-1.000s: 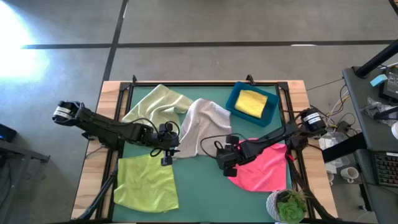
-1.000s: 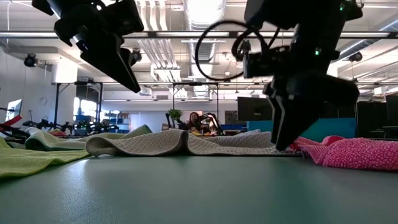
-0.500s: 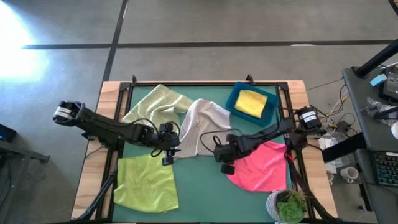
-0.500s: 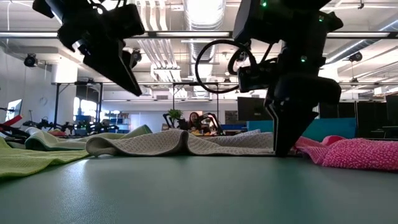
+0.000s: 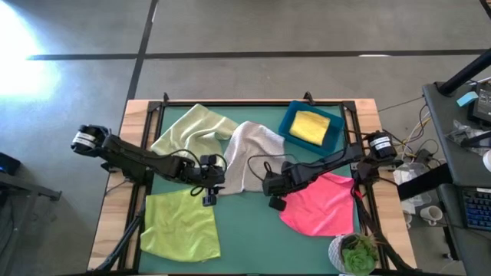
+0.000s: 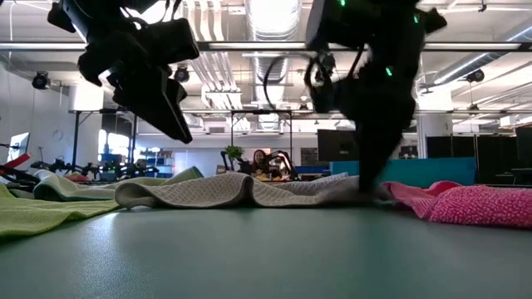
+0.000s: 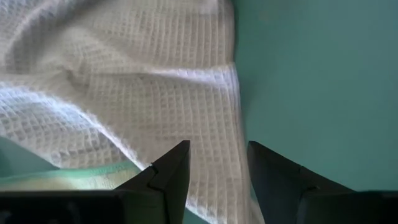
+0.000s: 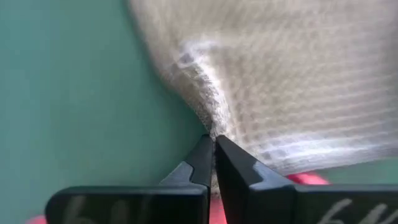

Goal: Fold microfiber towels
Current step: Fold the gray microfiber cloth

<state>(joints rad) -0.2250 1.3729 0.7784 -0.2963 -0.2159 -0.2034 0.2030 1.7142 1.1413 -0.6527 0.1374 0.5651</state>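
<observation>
Right hand (image 8: 213, 144): closed, pinching the light grey towel (image 5: 252, 153) at its lower-right corner, frame centre.
Left hand (image 7: 217, 163): fingers apart, hovering over the towel's lower-left edge, holding nothing.
Surface (image 5: 253, 230): green.

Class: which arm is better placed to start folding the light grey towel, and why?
Probably the right: the right gripper is shut on the light grey towel at its near corner, while the left gripper hangs open above the opposite edge.

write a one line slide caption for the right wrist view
Right gripper, jaws shut, pinches the edge of the light grey towel on the green table.
</observation>
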